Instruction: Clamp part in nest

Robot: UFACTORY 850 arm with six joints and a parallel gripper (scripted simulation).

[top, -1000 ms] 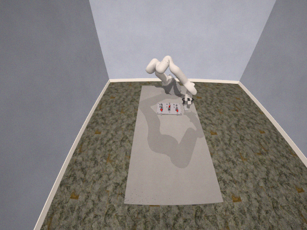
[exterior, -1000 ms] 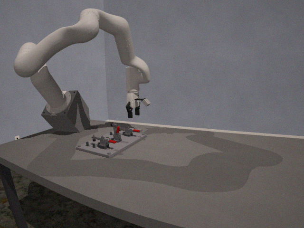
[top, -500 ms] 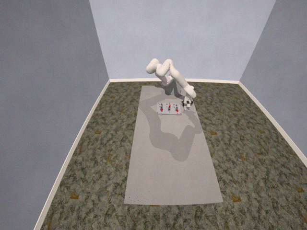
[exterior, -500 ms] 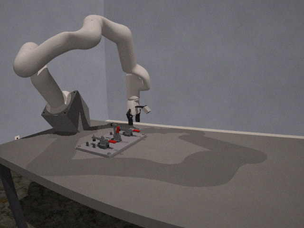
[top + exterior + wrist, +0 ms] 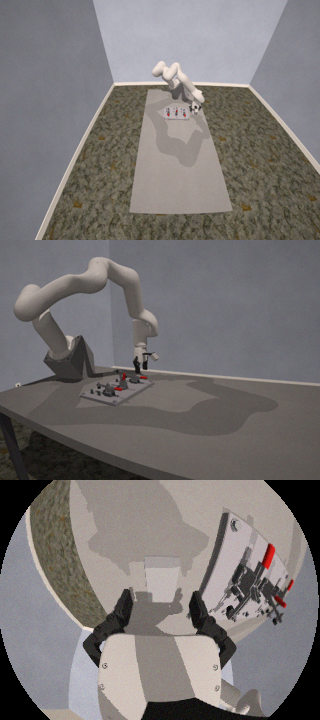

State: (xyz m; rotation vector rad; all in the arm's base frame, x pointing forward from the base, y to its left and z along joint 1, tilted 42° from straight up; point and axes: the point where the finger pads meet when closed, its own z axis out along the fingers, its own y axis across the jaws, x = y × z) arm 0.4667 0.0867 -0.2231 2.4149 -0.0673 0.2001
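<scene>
The part point(image 5: 162, 582) is a small light grey block lying on the table beside the fixture's short end. In the wrist view it lies straight under my gripper and shows between the fingers. My gripper point(image 5: 161, 597) point(image 5: 140, 369) point(image 5: 194, 110) is open and empty, pointing down a little above the part. The top and exterior views do not show the part clearly. The fixture plate point(image 5: 223, 550) point(image 5: 89, 394) point(image 5: 178, 118) carries three nests, each with a red-handled clamp. The middle clamp's handle point(image 5: 124, 376) stands up. The two outer handles, one nearer point(image 5: 118, 389) and one farther point(image 5: 143, 377), lie low.
The fixture stands on a long grey table point(image 5: 206, 433) point(image 5: 180, 180). The arm's dark base point(image 5: 69, 361) stands at the table's far end behind the fixture. A white camera box point(image 5: 154, 356) sticks out beside the gripper.
</scene>
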